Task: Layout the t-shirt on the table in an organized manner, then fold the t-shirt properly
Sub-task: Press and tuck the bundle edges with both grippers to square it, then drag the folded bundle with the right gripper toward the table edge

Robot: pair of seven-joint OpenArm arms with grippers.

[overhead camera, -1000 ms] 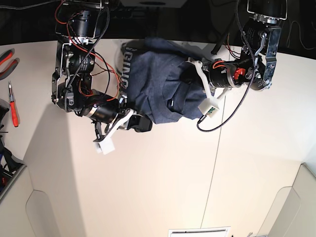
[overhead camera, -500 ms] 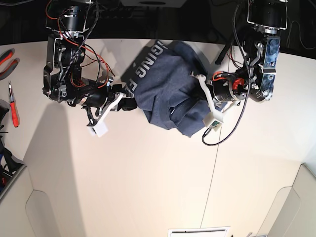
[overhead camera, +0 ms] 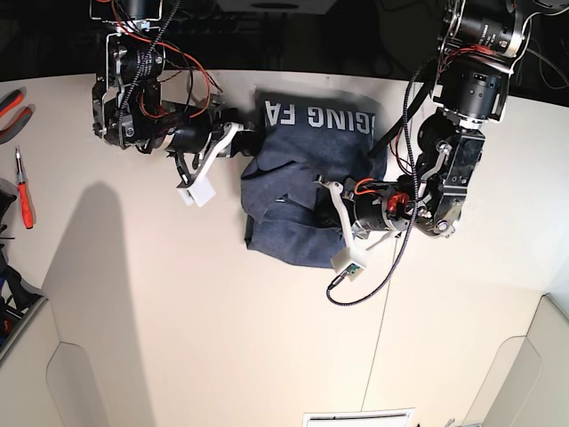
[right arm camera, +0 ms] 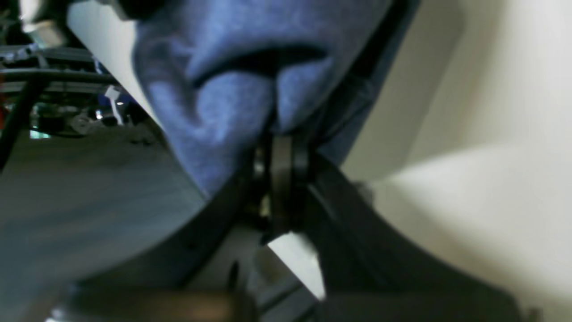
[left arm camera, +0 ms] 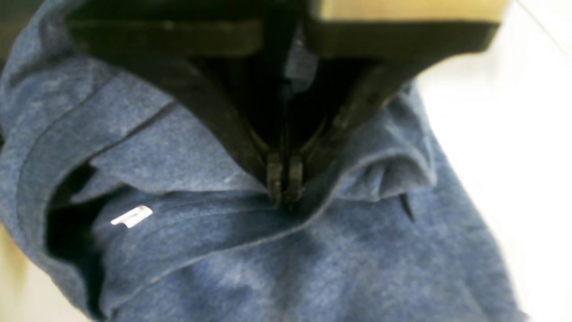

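The dark navy t-shirt (overhead camera: pixel 302 178) lies bunched at the far middle of the table (overhead camera: pixel 222 311), its white lettering (overhead camera: pixel 320 116) along the far edge. My right gripper (overhead camera: pixel 252 142) grips its left side. In the right wrist view those jaws (right arm camera: pixel 281 152) are shut on a bulge of blue cloth (right arm camera: pixel 214 98). My left gripper (overhead camera: pixel 317 189) sits on the shirt's right-middle part. In the left wrist view it (left arm camera: pixel 283 179) is shut on a folded hem of the t-shirt (left arm camera: pixel 223 250), near a small white mark (left arm camera: pixel 132 216).
Red-handled pliers (overhead camera: pixel 12 108) and a red screwdriver (overhead camera: pixel 25 191) lie at the left edge. A thin dark seam (overhead camera: pixel 380 320) runs down the table right of centre. Lighter rounded panels sit at the near corners (overhead camera: pixel 84 382) (overhead camera: pixel 524 374). A black cable (overhead camera: pixel 369 285) loops below the left arm.
The right gripper has swung toward the far edge and the left gripper toward the near side, both still holding cloth. The shirt has turned, and its lettering now runs along the far edge.
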